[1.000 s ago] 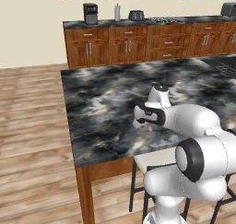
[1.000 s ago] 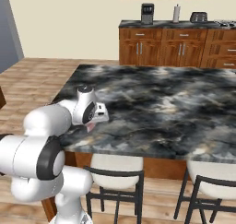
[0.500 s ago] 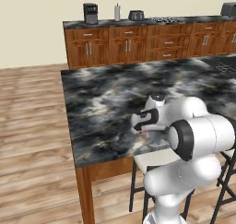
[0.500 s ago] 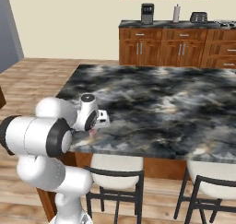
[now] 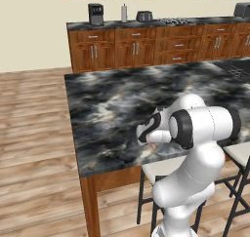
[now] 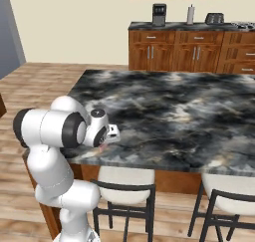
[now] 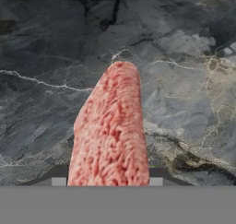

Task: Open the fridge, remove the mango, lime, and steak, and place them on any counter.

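Observation:
My gripper (image 7: pixel 108 178) is shut on the steak (image 7: pixel 110 131), a pinkish-red oblong slab that points away from the hand, just above the marbled counter (image 7: pixel 184 80). In the left base view the gripper (image 5: pixel 148 135) hangs low over the counter (image 5: pixel 112 99) near its front edge, with a bit of steak (image 5: pixel 155 145) showing below it. From the right base view the gripper (image 6: pixel 105 140) and steak (image 6: pixel 102 147) sit at the near left part of the counter (image 6: pixel 174 101). I cannot tell whether the steak touches the stone. The mango and lime are out of view.
Bar stools (image 6: pixel 124 186) stand under the island's front edge. A wall counter (image 5: pixel 156 41) with wooden drawers, a coffee machine (image 5: pixel 95 14) and a toaster (image 5: pixel 144 16) runs along the back. A grey slab (image 6: pixel 7 32) stands at the far left.
The hand has come down and toward the counter's front edge with the steak in it, and the elbow has risen up and toward the counter.

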Robot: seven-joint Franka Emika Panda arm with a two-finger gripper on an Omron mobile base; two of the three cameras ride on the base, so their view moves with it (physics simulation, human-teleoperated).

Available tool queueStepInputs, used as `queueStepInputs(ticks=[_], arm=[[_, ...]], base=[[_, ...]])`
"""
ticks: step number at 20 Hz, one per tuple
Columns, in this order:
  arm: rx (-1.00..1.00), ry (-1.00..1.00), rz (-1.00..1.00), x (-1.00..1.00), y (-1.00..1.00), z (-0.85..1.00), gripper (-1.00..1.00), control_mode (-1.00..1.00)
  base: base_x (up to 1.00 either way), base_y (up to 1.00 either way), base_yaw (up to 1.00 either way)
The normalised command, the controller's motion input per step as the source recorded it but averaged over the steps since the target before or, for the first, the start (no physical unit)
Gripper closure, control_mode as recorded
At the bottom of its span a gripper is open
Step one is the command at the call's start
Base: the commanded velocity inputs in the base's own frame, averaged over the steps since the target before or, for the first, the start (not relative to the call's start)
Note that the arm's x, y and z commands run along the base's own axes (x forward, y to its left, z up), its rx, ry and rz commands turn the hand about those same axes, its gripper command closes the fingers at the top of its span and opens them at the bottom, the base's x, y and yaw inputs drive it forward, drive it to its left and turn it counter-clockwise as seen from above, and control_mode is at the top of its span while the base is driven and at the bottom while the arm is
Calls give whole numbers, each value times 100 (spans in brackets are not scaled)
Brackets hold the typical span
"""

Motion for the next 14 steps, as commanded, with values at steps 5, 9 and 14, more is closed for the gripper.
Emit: queueStepInputs(ticks=[5, 9, 14], arm=[[0, 0, 0, 6, 0, -20, -100, -100], [0, 0, 0, 11, 0, -19, -100, -100], [1, -1, 0, -6, 0, 7, -100, -100]], base=[[0, 0, 0], [0, 0, 0], [0, 0, 0]])
